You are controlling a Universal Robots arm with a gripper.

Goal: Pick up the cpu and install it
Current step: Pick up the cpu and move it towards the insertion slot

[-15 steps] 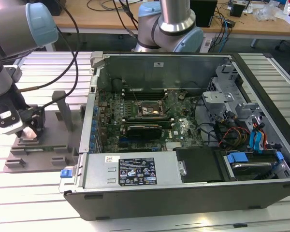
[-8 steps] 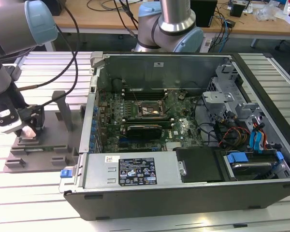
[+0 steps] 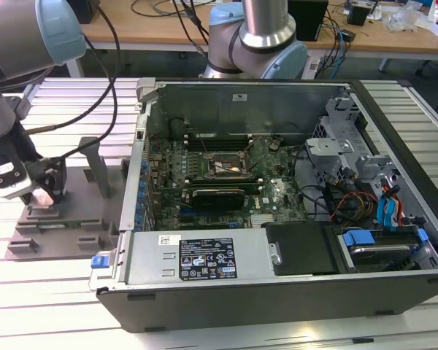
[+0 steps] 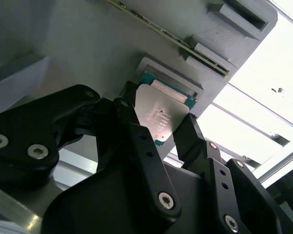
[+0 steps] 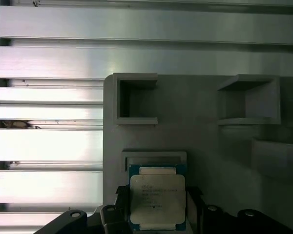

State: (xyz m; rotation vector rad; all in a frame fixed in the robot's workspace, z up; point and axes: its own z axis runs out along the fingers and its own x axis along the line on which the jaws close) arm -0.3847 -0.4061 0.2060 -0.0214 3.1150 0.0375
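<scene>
Gripper (image 4: 158, 122) clamps cpu (image 4: 163, 111), hiding its sides.

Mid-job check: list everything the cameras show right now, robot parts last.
cpu: one, silver top with green edge, seated on the tray.
tray: one, grey, to the exterior view's left of the case.
case: one, black, open, mid-table.
motherboard: one, green, inside the case.
card: one, long, black, on the motherboard.
table: one, silver slats, under everything.
arm: one, grey with pale blue joints, above the tray.
gripper: one, black, around the cpu.
</scene>
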